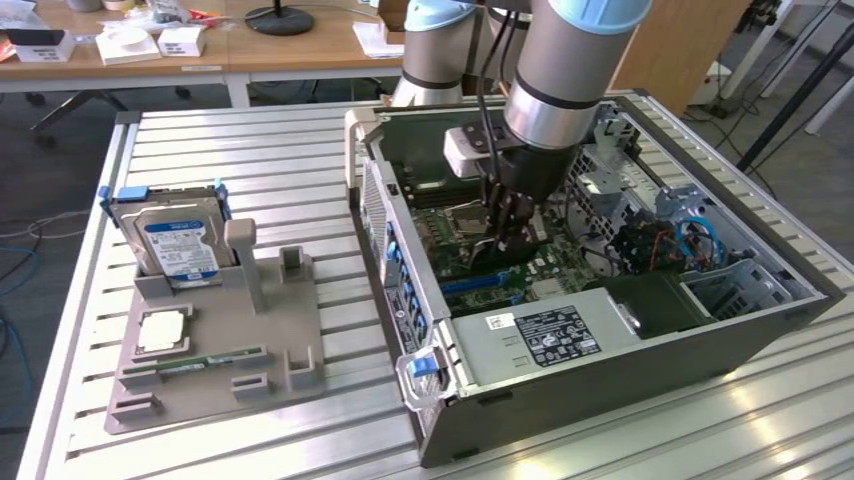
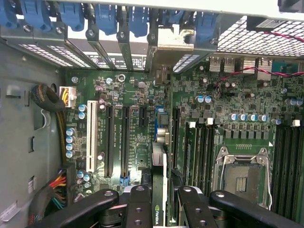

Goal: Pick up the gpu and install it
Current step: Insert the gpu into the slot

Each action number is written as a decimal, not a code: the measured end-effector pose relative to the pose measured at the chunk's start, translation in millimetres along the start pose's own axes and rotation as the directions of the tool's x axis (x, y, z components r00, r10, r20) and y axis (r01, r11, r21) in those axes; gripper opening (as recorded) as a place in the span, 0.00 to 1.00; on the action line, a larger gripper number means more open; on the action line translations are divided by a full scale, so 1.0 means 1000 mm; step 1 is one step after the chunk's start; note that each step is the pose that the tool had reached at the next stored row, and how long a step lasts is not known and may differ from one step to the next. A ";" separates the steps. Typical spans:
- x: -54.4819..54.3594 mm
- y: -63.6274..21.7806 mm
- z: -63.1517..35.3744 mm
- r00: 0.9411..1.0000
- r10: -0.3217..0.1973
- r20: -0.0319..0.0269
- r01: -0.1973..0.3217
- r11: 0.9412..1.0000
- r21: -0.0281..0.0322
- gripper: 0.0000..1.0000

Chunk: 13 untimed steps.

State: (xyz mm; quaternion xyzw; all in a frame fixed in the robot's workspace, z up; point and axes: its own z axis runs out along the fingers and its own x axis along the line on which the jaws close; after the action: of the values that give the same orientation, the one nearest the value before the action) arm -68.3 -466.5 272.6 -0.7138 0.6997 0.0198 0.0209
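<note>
The gpu point(image 2: 158, 164), a thin dark circuit card with a silvery metal end bracket, stands on edge inside the open grey computer case point(image 1: 441, 300), above the green motherboard point(image 2: 142, 123). In the wrist view it is seen edge-on, running from the grip towards the case's rear wall. There its bracket sits among the row of blue slot latches point(image 2: 107, 16). The black fingers point(image 2: 138, 206) are closed to a narrow gap and clamp the card from both flat sides. Whether the card's lower edge is already down in a slot, I cannot tell.

Beside the card lie two long black expansion slots point(image 2: 116, 140) and one white slot point(image 2: 89, 137). On the card's other side is the empty square processor socket with a metal frame point(image 2: 242, 178).

In the exterior view the grey robot arm point(image 1: 567, 70) reaches straight down into the middle of the case. The grey power supply with a black label point(image 1: 554, 335) lies nearer the camera.

At the exterior view's left, well apart from the case, a grey plastic parts holder point(image 1: 274, 335) rests on the ribbed aluminium worktop point(image 1: 667, 440). It carries:
- A boxy hard drive with a blue-white label point(image 1: 180, 245), standing upright.
- A silvery square processor chip point(image 1: 160, 330).
- A narrow green memory stick point(image 1: 200, 362).
</note>
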 end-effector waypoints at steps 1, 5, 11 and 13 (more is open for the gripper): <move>0.000 0.0004 0.0000 1.000 0.000 0.000 0.000 1.000 0.000 0.26; 0.000 0.0012 0.0000 1.000 0.000 0.000 0.000 1.000 0.000 0.26; 0.000 0.0022 0.0001 1.000 0.000 0.000 0.000 1.000 0.000 0.26; 0.000 0.0029 0.0001 1.000 0.000 0.000 0.000 1.000 0.000 0.26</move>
State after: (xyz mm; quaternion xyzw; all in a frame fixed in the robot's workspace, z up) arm -71.2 -466.5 272.5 -0.7138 0.6998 0.0197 0.0209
